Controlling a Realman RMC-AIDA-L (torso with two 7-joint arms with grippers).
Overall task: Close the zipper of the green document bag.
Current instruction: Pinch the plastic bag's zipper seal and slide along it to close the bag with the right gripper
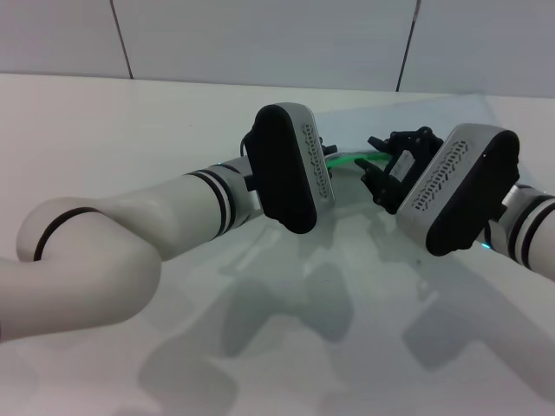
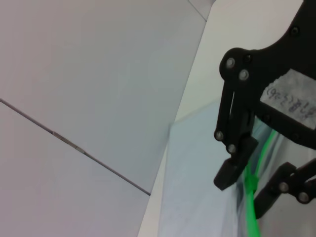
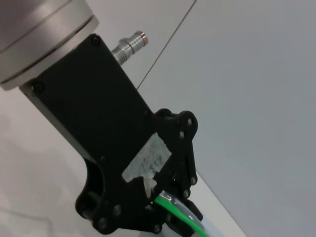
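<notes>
— Where do we find the green document bag (image 2: 197, 187)?

— Raised off the table (image 1: 130, 130) between both arms, a thin translucent sheet. Our left gripper (image 3: 170, 210) looks pinched on the zipper (image 2: 253, 207) to steady it. The right gripper (image 2: 249, 190) straddles that bright ridged strip with its jaws apart, probably ready to pull.

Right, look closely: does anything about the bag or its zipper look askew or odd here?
The zipper bends in a curve between the left gripper and the right gripper instead of running straight, so the green document bag looks slack there. Nothing looks torn or spilled.
</notes>
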